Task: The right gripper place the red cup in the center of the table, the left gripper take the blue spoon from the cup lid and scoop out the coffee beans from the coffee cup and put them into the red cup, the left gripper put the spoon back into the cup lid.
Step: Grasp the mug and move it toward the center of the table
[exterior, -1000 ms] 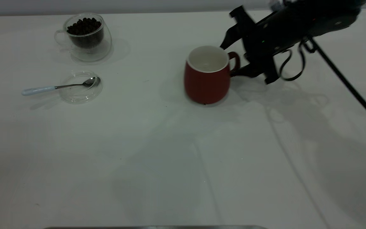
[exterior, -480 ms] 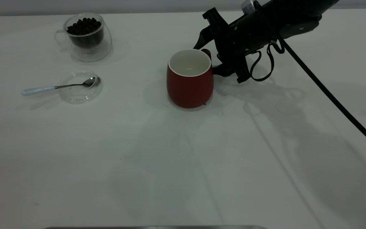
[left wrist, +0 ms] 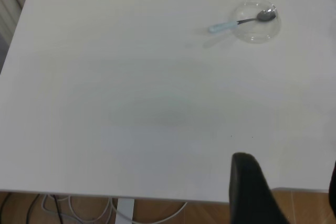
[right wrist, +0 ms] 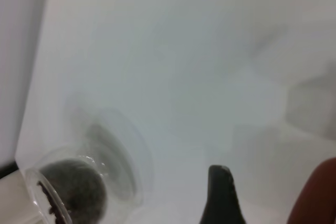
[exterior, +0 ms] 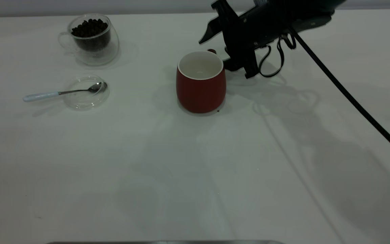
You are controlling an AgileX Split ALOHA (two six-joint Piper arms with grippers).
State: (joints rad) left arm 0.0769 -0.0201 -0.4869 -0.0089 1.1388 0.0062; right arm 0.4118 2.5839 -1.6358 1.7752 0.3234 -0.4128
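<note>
The red cup stands upright and empty on the table near its middle. Its handle points to the far side. My right gripper is open just behind the cup, low over the table, with the handle about between its fingers. In the right wrist view one finger shows beside the cup's red side. The blue spoon lies across the cup lid at the left. The coffee cup with coffee beans stands behind it. My left gripper is open at the table's edge, outside the exterior view.
The right arm and its black cable cross the far right of the table. The left wrist view shows the spoon on the lid, far off, and floor and cables below the table edge.
The right gripper carried the red cup leftward toward the middle of the table, then moved a little toward the far side. The cup has turned on the table. Spoon, lid and coffee cup have not moved.
</note>
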